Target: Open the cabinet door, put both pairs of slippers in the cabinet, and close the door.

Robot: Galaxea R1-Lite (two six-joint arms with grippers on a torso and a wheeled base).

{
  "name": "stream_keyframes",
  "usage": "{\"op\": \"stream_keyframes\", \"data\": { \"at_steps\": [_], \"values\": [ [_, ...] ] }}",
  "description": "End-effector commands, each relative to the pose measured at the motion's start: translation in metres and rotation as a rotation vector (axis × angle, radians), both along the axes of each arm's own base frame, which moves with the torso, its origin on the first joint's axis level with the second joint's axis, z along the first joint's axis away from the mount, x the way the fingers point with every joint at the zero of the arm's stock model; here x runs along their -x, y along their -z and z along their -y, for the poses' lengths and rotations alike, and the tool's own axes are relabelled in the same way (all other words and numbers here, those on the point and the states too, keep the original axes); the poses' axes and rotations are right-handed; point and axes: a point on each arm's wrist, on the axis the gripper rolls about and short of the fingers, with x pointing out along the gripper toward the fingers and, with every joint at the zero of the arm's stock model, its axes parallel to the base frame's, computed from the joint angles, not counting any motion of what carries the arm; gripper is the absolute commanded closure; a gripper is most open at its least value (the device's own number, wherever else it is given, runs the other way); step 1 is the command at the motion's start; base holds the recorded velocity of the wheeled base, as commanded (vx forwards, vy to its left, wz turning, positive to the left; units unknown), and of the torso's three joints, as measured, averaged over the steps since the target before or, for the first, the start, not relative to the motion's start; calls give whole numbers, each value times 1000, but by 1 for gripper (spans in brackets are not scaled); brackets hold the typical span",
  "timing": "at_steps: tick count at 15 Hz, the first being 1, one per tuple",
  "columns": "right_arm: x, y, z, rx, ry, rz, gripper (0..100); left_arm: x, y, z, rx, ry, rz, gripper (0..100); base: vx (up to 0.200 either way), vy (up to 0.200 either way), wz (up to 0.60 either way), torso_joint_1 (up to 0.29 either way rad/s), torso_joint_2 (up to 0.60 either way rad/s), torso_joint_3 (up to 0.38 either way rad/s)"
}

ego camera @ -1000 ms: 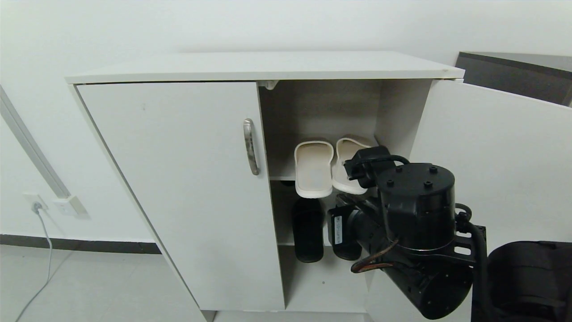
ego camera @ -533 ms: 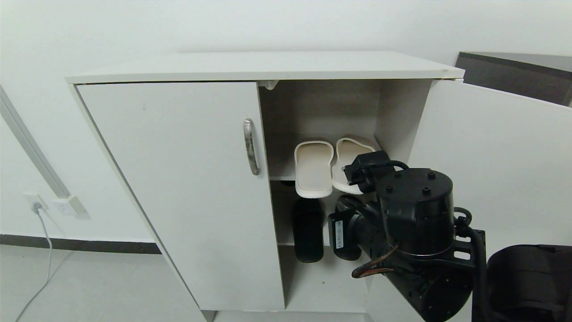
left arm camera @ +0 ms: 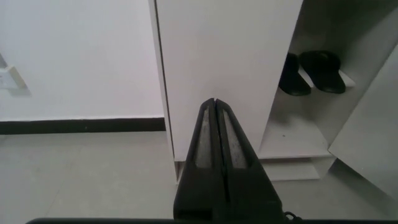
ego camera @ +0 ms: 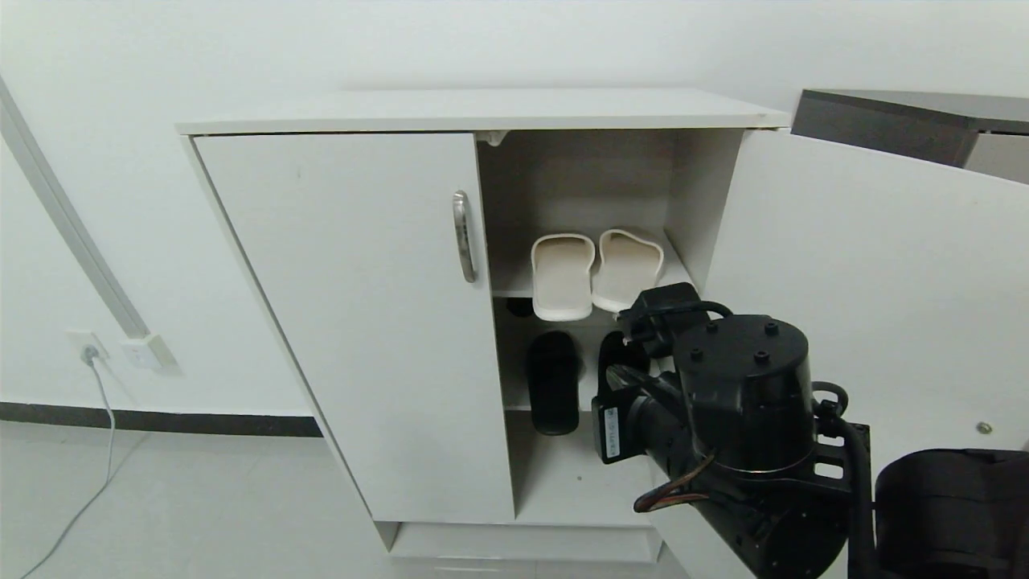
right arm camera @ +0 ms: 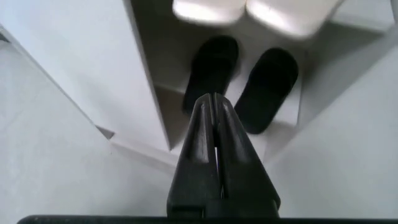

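Observation:
The white cabinet [ego camera: 482, 108] stands with its left door [ego camera: 362, 305] closed and its right door [ego camera: 868, 281] swung wide open. A white pair of slippers [ego camera: 595, 273] lies on the upper shelf, and a black pair [ego camera: 553, 390] on the shelf below, toes inward. My right arm hangs in front of the open half, partly covering the right black slipper. In the right wrist view my right gripper [right arm camera: 214, 102] is shut and empty, a short way out from the black slippers [right arm camera: 267, 87]. My left gripper [left arm camera: 214, 102] is shut and empty, low before the closed door.
The closed door has a metal handle [ego camera: 462, 236] at its inner edge. The cabinet's bottom compartment [ego camera: 563, 482] holds nothing. A wall socket with a cable [ego camera: 88, 354] is at the left, and dark furniture [ego camera: 908, 121] stands behind the open door.
The whole head picture has shifted and the cabinet looks farther off, so the camera moved. My right arm now sits lower against the cabinet, off the white slippers.

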Motion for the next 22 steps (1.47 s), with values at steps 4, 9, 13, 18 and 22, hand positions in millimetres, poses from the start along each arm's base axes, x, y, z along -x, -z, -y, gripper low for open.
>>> {"op": "stream_keyframes", "data": {
  "at_steps": [4, 9, 13, 18, 22],
  "values": [
    [0, 6, 1, 17, 0, -11, 100, 0, 0, 0, 0, 0, -1, 100, -200, 0, 0, 1, 2, 0],
    [-3, 10, 6, 35, 17, -18, 100, 0, 0, 0, 2, 0, -1, 100, -160, 0, 0, 2, 4, 3],
    [-4, 12, 7, 43, 20, -22, 100, 0, 0, 0, 2, 0, -1, 100, 0, 0, 0, 0, 0, 0],
    [-4, 15, 6, 52, 17, -29, 100, 0, 0, 0, 3, 0, -1, 100, 0, 0, 0, 0, 0, 0],
    [-5, 15, 6, 53, 17, -30, 100, 0, 0, 0, 3, 0, -1, 100, 0, 0, 0, 0, 0, 0]
  ]
}}
